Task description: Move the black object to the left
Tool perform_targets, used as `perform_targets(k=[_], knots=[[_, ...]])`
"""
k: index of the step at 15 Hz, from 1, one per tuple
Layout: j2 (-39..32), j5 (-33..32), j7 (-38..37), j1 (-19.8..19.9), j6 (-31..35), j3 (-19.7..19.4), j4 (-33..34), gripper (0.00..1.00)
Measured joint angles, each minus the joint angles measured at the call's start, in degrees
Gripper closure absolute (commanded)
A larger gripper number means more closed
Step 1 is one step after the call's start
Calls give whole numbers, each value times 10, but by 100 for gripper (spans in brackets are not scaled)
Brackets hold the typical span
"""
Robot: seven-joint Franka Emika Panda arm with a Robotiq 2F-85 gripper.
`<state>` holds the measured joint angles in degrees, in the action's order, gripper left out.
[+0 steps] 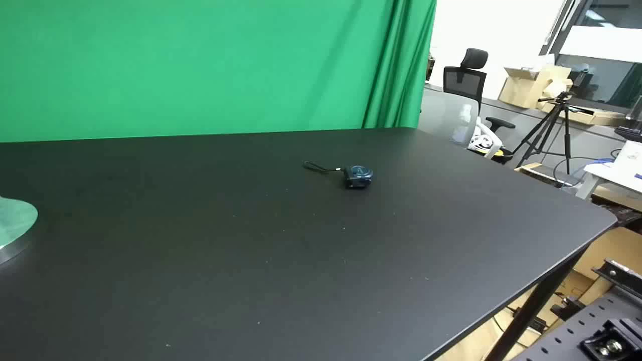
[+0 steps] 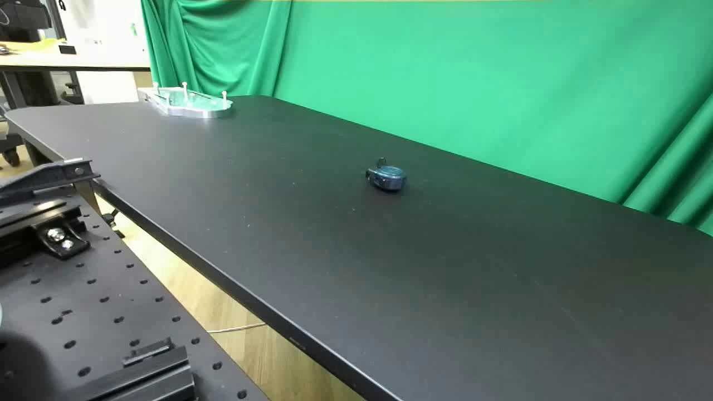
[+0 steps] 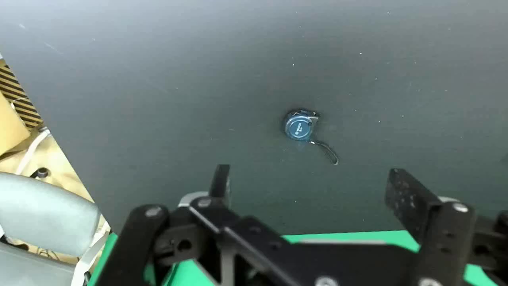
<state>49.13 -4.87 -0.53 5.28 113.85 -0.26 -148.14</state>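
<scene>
Although it is not yet held, the Bosch tape measure is found lying flat on the worktop, well in from the edges, its wrist strap looped out beside it. The claw is noted with fingers spread wide and nothing between them. The step in hand is judged to be the approach: the tape measure should be centred between the fingers, gripped low across its body, and the strap kept from being pinched. The dark outline could be misjudged against the worktop, which is matte black and pale-flecked. A green curtain is hung behind; an office chair and a tripod are recorded in an exterior view.
</scene>
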Motion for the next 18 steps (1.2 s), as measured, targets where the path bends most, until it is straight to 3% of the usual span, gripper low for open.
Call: perform_targets(k=[14, 18], knots=[[0, 0, 0, 0, 1, 0, 0, 0], [-26, 0, 0, 1, 52, -5, -3, 0]])
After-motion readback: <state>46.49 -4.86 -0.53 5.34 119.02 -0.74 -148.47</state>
